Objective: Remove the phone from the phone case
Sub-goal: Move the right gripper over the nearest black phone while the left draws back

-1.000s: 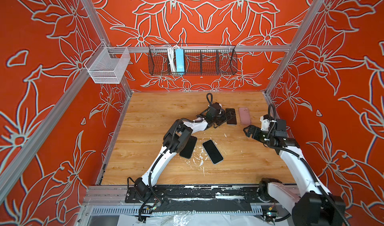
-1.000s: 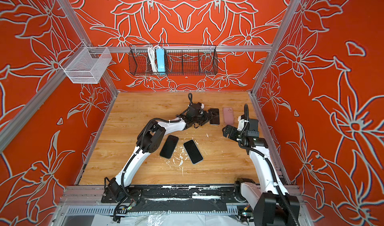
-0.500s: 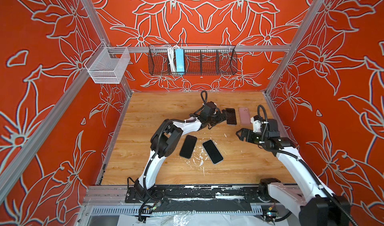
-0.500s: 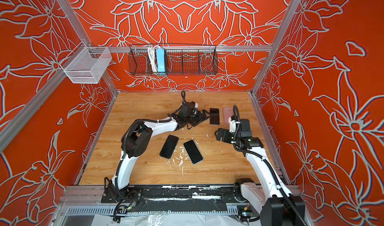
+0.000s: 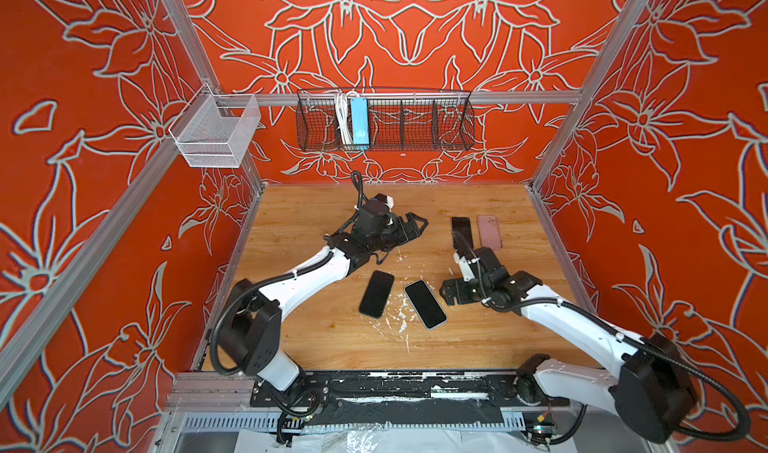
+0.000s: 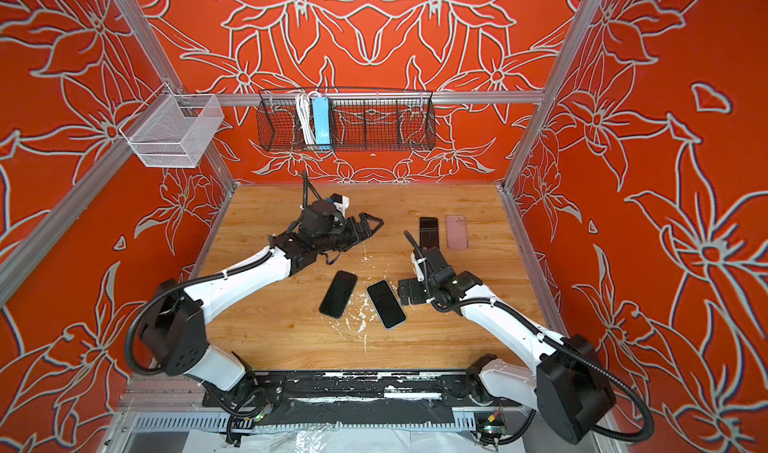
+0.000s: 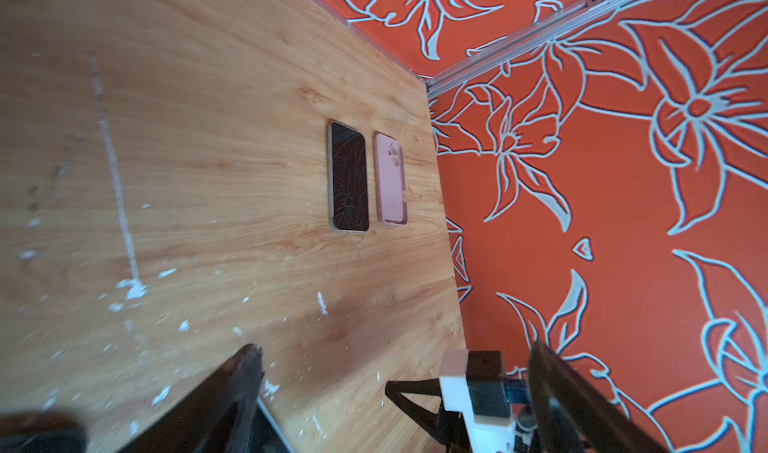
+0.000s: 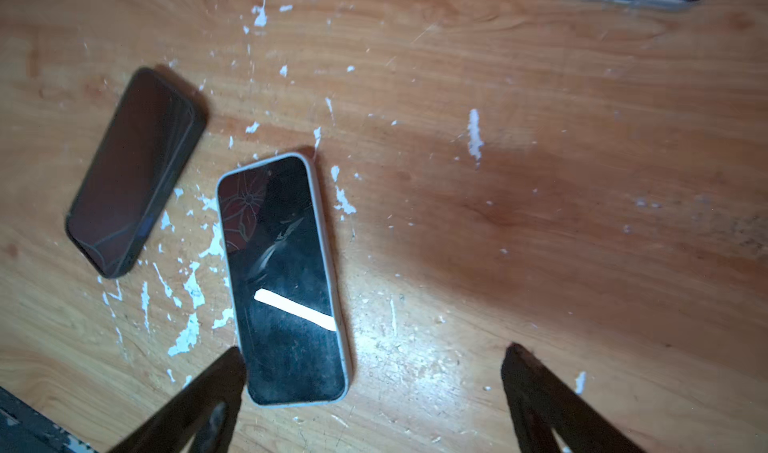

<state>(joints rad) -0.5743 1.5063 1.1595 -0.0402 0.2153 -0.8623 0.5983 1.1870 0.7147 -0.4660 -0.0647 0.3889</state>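
Both the left tool [image 5: 417, 226] and right tool [image 8: 374, 349] gape wide, empty. Far right on the counter [image 5: 478, 338], one phone [image 5: 461, 230] lies bare just beside the pink case [image 5: 489, 232]; the white-cased phone [image 5: 425, 304], mid-counter, looks unstarted.

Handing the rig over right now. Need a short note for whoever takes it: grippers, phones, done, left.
Left gripper: open, empty, over the back middle of the wooden table.
Right gripper: open, empty, fingers beside the pale-rimmed black phone.
Dark-edged black phone lies next to it, apart.
Back right: grey-rimmed phone and pink phone case side by side, apart, so that one looks done.
Left: the two front phones, if they are cased.
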